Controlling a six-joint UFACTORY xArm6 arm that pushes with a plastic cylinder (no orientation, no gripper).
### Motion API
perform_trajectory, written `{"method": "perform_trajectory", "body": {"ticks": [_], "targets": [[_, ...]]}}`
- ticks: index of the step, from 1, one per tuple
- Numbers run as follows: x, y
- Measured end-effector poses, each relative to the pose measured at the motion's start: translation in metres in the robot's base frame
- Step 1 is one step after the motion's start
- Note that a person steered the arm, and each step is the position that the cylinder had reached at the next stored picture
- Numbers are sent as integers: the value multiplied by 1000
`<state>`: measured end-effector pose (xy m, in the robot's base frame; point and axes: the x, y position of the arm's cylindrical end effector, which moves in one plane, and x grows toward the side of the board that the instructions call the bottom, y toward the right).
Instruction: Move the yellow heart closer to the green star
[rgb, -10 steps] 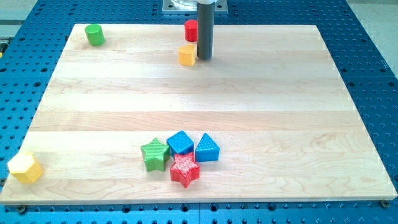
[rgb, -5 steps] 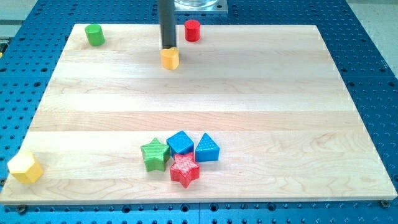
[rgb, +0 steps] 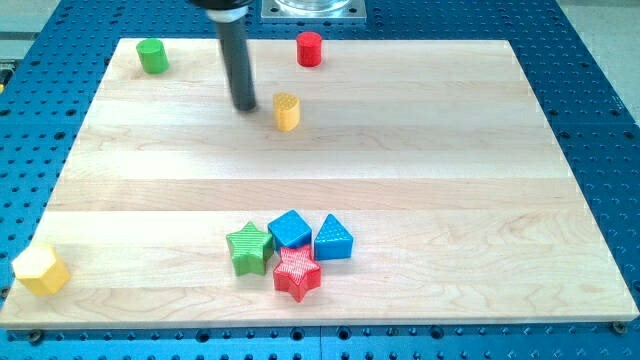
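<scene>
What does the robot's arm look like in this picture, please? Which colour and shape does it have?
Only the end of the arm shows: a straight, round rod, dark grey to black, plain and smooth, with no visible markings or cables. It widens slightly at the view's top, where it leaves the picture. My tip is blunt and flat, the same dark colour. Behind it, a metallic mounting plate shows.

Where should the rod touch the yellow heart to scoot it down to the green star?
There is no hand here, so it is a push. Touch the yellow heart on its far side, toward the view's top, and push down and slightly left, because the green star lies that way. My tip now sits apart on the heart's left, so it probably must circle behind first.
</scene>
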<state>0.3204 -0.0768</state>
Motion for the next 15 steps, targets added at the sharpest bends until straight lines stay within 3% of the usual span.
{"method": "perform_trajectory", "body": {"ticks": [1, 2, 4, 5, 6, 7, 8, 10, 11, 13, 14, 15], "targets": [[50, 52], [127, 71], [47, 31], [68, 115], [109, 154], [138, 129], [104, 148], [121, 63], [101, 50], [169, 26], [153, 25], [95, 77]]}}
